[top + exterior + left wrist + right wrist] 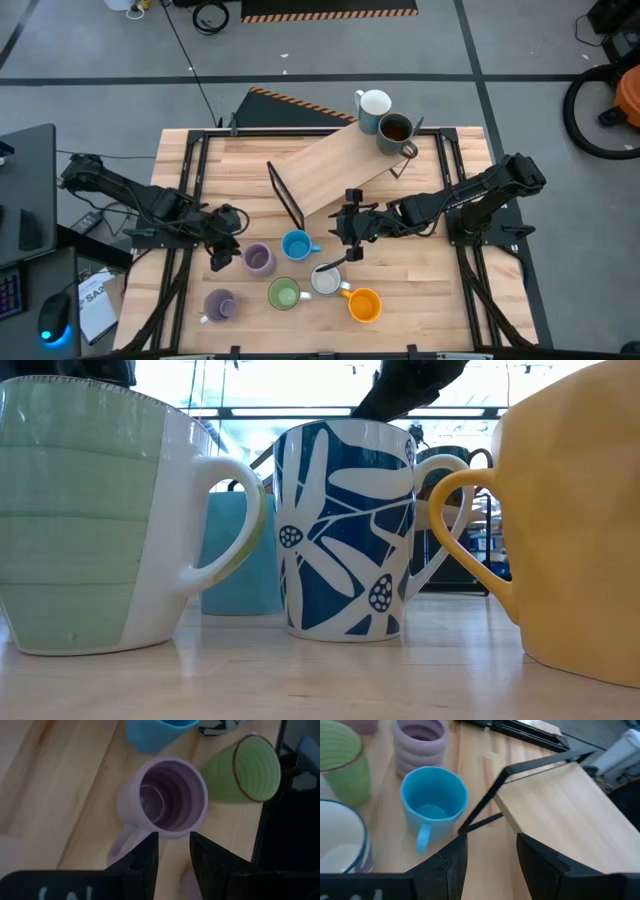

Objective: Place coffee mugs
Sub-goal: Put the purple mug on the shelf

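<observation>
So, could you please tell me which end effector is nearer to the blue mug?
Right. The right end effector hovers just beside the blue mug; the left end effector sits beyond the purple mug.

A pale wooden table (420, 300) with a dark metal frame is carrying everything. Six mugs are sitting in a cluster near its front edge: a purple mug (259, 259), a blue mug (296, 245), a second purple mug (220, 305), a green mug (284, 294), a white mug with a blue pattern (326, 280) and an orange mug (364, 304). Behind them a level wooden board (345, 165) on a dark stand is resting on the tabletop, reaching toward the back edge.
</observation>
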Available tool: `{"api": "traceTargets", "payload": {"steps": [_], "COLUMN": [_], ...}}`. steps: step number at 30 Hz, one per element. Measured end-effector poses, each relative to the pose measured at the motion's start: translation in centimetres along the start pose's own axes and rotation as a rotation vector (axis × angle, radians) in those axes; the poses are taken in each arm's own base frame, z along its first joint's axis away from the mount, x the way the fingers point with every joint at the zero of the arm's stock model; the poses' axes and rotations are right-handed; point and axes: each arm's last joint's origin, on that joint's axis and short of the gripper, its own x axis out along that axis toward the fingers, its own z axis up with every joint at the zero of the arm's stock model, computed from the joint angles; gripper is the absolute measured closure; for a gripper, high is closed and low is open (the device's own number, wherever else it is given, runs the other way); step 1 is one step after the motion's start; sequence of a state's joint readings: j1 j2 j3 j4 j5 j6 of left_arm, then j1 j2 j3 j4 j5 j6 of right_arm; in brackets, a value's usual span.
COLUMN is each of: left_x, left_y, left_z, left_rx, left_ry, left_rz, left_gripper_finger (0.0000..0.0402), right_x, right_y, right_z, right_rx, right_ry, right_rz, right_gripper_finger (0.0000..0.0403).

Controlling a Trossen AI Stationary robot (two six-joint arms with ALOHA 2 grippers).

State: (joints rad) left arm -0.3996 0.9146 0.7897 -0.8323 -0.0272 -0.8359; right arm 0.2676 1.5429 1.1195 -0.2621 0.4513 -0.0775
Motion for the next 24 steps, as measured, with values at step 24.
{"api": "traceTargets", "payload": {"steps": [24], "left_x": [5.6], "left_y": [-5.8], "left_z": [5.6], "left_rx": [-0.215], "left_ry": [0.168], "left_rz": [0.146], "left_gripper_finger": [0.0285], "right_x": [-1.3], "right_y": [0.1], "right_z": [-4.4], "right_rx": [-0.124], "right_ry": [-0.099], "right_rz": [-0.174], "right_gripper_finger": [0.0227]}}
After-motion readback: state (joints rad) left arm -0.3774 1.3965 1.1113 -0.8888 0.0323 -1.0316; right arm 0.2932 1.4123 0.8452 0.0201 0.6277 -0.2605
